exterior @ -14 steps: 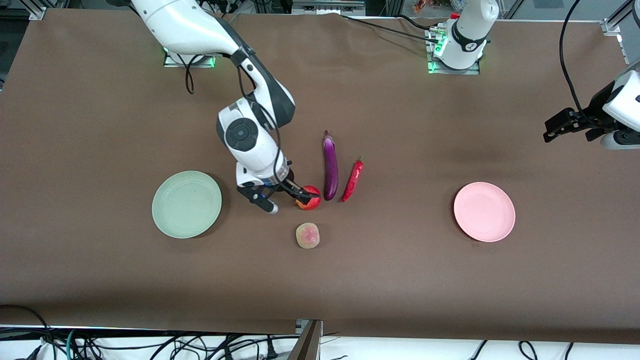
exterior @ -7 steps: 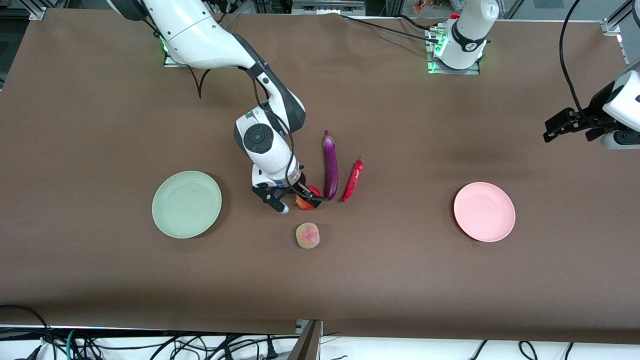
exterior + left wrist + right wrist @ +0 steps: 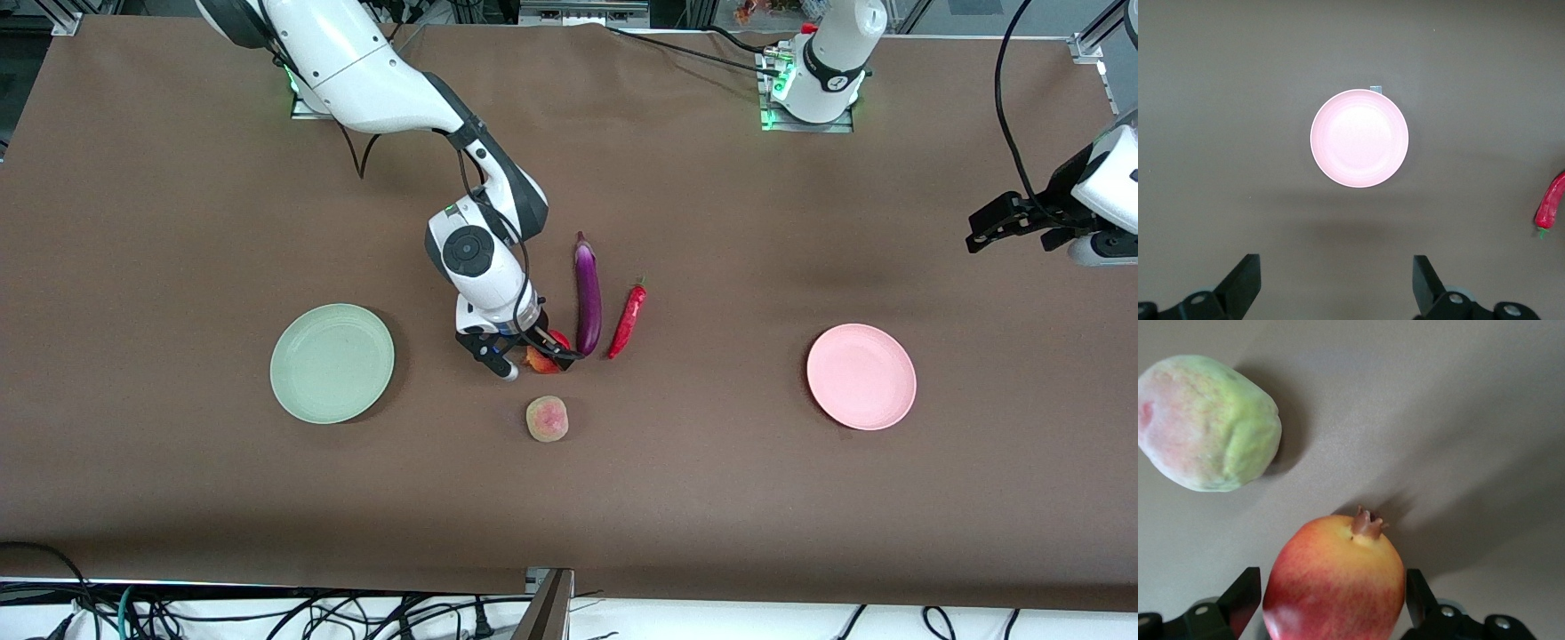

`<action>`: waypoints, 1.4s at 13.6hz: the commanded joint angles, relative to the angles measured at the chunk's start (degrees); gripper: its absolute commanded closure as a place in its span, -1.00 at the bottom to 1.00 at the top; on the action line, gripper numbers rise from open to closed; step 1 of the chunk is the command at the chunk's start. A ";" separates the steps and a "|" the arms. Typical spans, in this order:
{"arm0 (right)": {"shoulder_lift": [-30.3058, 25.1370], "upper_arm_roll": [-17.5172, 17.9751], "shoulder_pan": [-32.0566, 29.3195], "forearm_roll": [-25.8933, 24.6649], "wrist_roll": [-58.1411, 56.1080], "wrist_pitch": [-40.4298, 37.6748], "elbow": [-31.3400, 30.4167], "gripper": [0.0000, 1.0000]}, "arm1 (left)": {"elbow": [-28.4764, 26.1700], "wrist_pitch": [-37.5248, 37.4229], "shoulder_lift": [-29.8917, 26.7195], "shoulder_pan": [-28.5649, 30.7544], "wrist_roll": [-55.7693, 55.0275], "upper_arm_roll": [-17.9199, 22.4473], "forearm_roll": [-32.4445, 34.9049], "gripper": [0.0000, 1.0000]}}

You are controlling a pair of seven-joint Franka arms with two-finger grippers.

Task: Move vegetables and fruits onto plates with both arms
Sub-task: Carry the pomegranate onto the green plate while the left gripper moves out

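- Right gripper [image 3: 531, 357] down at the table near the middle, fingers [image 3: 1241, 597] spread to either side of the pomegranate-like fruit [image 3: 1335, 583], not visibly pressing it.
- Fruit between those fingers, resting on the brown table [image 3: 178, 222], nub pointing toward the mint green plate's side.
- Peach just nearer the front camera than the fruit, apart from it, pinkish with a green flank in the right wrist view.
- Purple eggplant [image 3: 587, 299] just beside the fruit toward the left arm's end, lying lengthwise away from the front camera.
- Red chili pepper [image 3: 628, 319] beside the eggplant, near but not touching, green stem at the end farther from the front camera.
- Mint green plate [image 3: 332, 363] bare, toward the right arm's end, near the right gripper.
- Pink plate [image 3: 861, 376] bare, toward the left arm's end, well apart from the produce.
- Left gripper [image 3: 1335, 283] waiting high over the table's edge at the left arm's end, fingers spread wide, holding nothing, looking down on the pink plate.
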 commanded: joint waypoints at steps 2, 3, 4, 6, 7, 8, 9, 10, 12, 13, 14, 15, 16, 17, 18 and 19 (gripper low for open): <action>-0.89 -0.49 0.12 0.51 -0.49 -0.83 1.35 0.63 | 1.53 -1.28 0.60 0.38 0.88 -0.26 -1.22 -1.00; -2.21 -0.66 -0.32 0.33 -0.84 -3.88 1.35 0.68 | 1.61 -1.28 0.68 0.38 0.88 -0.26 -1.22 -1.00; -4.22 -0.92 -0.67 0.33 -1.71 -8.26 1.35 0.69 | 1.61 -1.28 0.69 0.38 0.97 -0.26 -1.22 -1.00; -8.44 -0.93 -3.73 0.86 -6.88 -16.44 1.27 0.69 | 1.70 -1.28 1.03 0.29 0.79 -0.35 -1.22 -1.00; -10.55 -0.93 -5.84 1.03 -11.00 -20.74 1.35 0.69 | 1.88 -1.28 1.12 0.20 0.88 -0.44 -1.22 -1.00; -11.96 -0.93 -8.21 1.03 -16.17 -24.35 1.27 0.69 | 1.88 -1.28 1.21 -0.06 0.88 -0.61 -1.22 -1.00; -12.93 -0.93 -11.02 1.12 -22.49 -27.52 1.27 0.68 | 1.79 -1.19 1.21 -0.50 0.88 -0.70 -1.14 -1.00; -13.72 -1.01 -14.00 1.04 -29.16 -30.42 1.27 0.68 | 1.88 -1.19 1.30 -0.68 0.88 -0.79 -1.31 -1.00; -14.70 -3.11 -18.32 1.03 -40.86 -34.30 0.39 0.65 | 1.88 -1.63 3.05 -0.85 1.32 -1.05 -1.49 -1.00; -14.70 -5.04 -19.30 1.12 -46.14 -34.58 -0.05 0.65 | 1.88 -1.72 4.02 -1.55 1.49 -1.84 -1.49 -1.00; -14.70 -6.71 -19.74 1.12 -49.41 -34.41 -1.36 0.62 | 1.88 -1.80 5.33 -1.90 1.50 -2.19 -1.49 -1.00; -14.53 -7.60 -20.01 1.21 -50.66 -34.06 -2.33 0.54 | 1.79 -2.15 5.78 -2.43 1.50 -3.24 -1.57 -1.00; -14.35 -7.95 -20.88 1.21 -51.55 -33.71 -3.47 0.53 | 1.70 -3.20 6.65 -2.87 1.50 -4.38 -1.49 -1.00; -13.91 -7.96 -22.37 1.12 -53.12 -33.18 -4.61 0.50 | 1.70 -4.43 7.88 -2.96 1.84 -6.74 -1.49 -1.00; -13.73 -7.96 -24.04 1.21 -55.84 -31.61 -6.45 0.41 | 1.70 -4.62 9.37 -3.05 1.76 -9.46 -1.23 -1.00; -13.73 -7.96 -25.62 1.12 -59.08 -29.16 -8.56 0.34 | 1.70 -4.44 11.47 -3.22 1.67 -12.02 -0.88 -1.00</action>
